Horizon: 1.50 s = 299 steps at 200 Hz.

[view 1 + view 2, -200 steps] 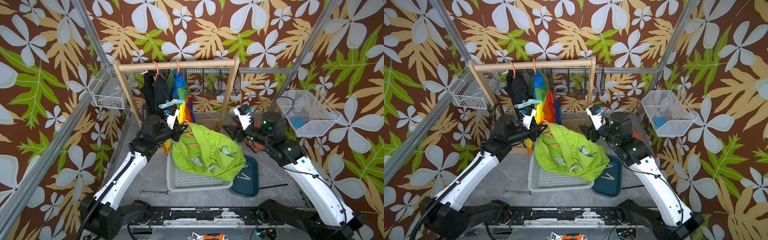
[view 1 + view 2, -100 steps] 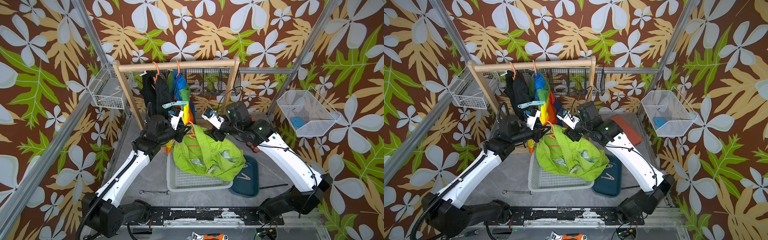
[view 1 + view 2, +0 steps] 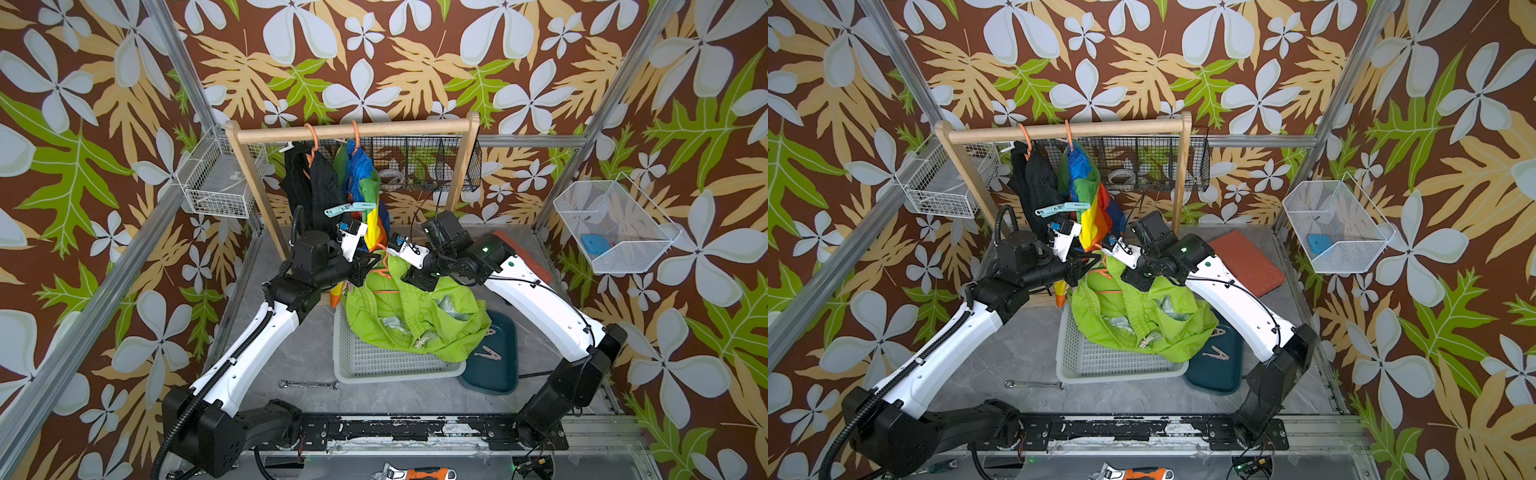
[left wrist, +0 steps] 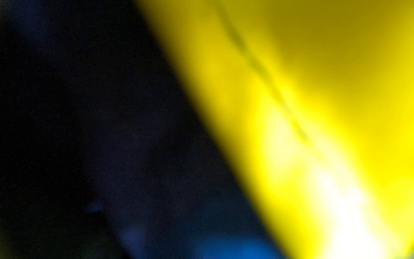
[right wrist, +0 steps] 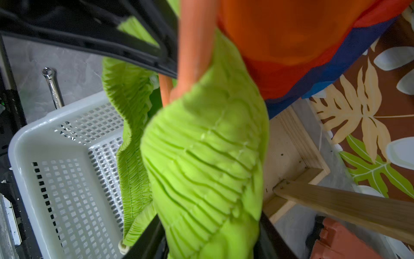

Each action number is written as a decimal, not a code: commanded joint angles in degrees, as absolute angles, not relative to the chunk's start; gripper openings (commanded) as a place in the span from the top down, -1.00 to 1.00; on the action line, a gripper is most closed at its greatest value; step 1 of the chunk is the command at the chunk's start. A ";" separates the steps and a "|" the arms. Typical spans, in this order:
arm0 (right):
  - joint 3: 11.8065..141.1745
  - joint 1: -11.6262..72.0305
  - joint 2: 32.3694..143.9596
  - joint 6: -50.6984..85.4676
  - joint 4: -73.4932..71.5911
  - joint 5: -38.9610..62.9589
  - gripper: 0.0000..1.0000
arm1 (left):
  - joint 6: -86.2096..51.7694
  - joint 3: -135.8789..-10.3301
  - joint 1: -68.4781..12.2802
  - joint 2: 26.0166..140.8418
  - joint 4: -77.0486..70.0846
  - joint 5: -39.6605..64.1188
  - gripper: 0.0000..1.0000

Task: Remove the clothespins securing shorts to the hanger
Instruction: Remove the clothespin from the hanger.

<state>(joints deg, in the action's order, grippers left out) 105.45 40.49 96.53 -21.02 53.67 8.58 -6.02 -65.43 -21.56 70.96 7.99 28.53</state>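
Observation:
The lime green shorts [image 3: 415, 316] hang from an orange hanger [image 3: 384, 266] and sag into the basket. My left gripper [image 3: 372, 259] is shut on that hanger; its wrist view shows only blurred yellow and dark blue cloth. My right gripper [image 5: 209, 216] has the green waistband [image 5: 201, 157] bunched between both fingers. It sits right of the hanger in both top views [image 3: 1133, 278]. Black shorts [image 3: 316, 187] and colour-blocked shorts [image 3: 365, 195] hang on the wooden rack [image 3: 353, 129]. Mint clothespins [image 3: 349, 209] stick out from the colour-blocked pair. Two beige clothespins [image 3: 486, 353] lie on the teal tray [image 3: 503, 374].
A white perforated basket [image 3: 374, 361] stands under the green shorts. A wrench [image 3: 307, 384] lies in front of it on the floor. A red-brown pad [image 3: 528, 257] lies at the back right. Wire baskets hang at left [image 3: 220, 183], right [image 3: 611, 224] and behind the rack [image 3: 428, 166].
My right arm swung in from the right to the hanger, and its jaws narrowed around the green waistband. My left gripper shifted slightly with the hanger still in it.

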 commanded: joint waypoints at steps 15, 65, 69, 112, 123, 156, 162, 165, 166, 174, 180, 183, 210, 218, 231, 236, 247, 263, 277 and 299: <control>105.56 40.63 96.59 -21.16 54.58 6.64 0.91 | -5.88 -65.40 -21.62 70.49 5.19 27.67 1.00; 101.28 41.86 93.96 -21.36 52.87 4.62 1.00 | -6.96 -65.33 -20.00 70.13 4.47 25.85 0.03; 100.70 42.12 93.60 -21.30 52.70 4.44 1.00 | -7.30 -65.24 -19.63 69.95 4.15 25.84 -0.06; 91.20 44.71 87.81 -18.88 49.14 2.87 1.00 | -9.40 -63.89 -15.26 67.50 0.79 25.85 -0.50; 88.52 45.70 85.57 -18.42 47.24 1.78 1.00 | -9.57 -63.76 -14.72 67.47 0.62 25.06 -0.59; 83.93 48.74 78.20 -18.04 41.75 -1.83 1.00 | -8.44 -63.94 -14.34 67.50 1.89 23.57 -0.88; 83.47 49.07 76.85 -18.02 40.90 -2.16 1.00 | -8.11 -64.07 -14.34 67.40 2.51 23.26 -0.93; 83.20 49.19 76.12 -18.02 40.46 -2.17 1.00 | -7.86 -64.16 -14.39 67.33 2.94 23.06 -0.94; 83.13 49.20 75.94 -18.02 40.35 -2.14 1.00 | -7.80 -64.16 -14.36 67.24 3.05 23.00 -0.94; 82.49 49.45 74.02 -18.02 39.26 -2.13 1.00 | -7.20 -64.32 -14.41 67.07 4.05 22.60 -1.00; 82.06 49.55 72.49 -18.08 38.32 -2.16 1.00 | -6.68 -64.57 -14.37 66.91 4.92 22.49 -1.00; 81.73 49.57 71.82 -18.15 37.96 -2.13 1.00 | -6.46 -64.78 -14.40 66.88 5.47 22.34 -1.00; 78.60 49.58 66.28 -18.86 35.14 -3.02 1.00 | -4.70 -66.56 -14.38 65.81 9.18 23.61 -1.00; 77.26 49.59 64.71 -18.98 33.97 -3.54 1.00 | -4.33 -67.03 -14.34 65.37 10.12 24.79 -1.00; 75.28 49.57 62.55 -19.24 31.93 -4.42 1.00 | -4.13 -66.95 -14.12 64.16 10.71 26.79 -1.00; 74.69 49.61 61.85 -19.35 31.40 -4.44 1.00 | -4.13 -66.68 -13.78 63.66 10.88 27.63 -1.00; 73.73 49.57 60.65 -19.42 30.37 -4.02 1.00 | -4.80 -65.46 -12.56 62.34 10.14 29.52 -1.00; 72.31 49.58 59.06 -19.76 28.84 -3.71 1.00 | -6.06 -63.40 -10.04 60.65 8.49 33.32 -1.00; 71.55 49.48 58.17 -20.02 27.84 -3.77 1.00 | -6.67 -61.89 -8.71 59.37 7.20 36.14 -1.00; 71.55 49.17 57.59 -20.30 26.55 -2.67 1.00 | -6.64 -60.27 -8.53 58.45 6.32 38.65 -1.00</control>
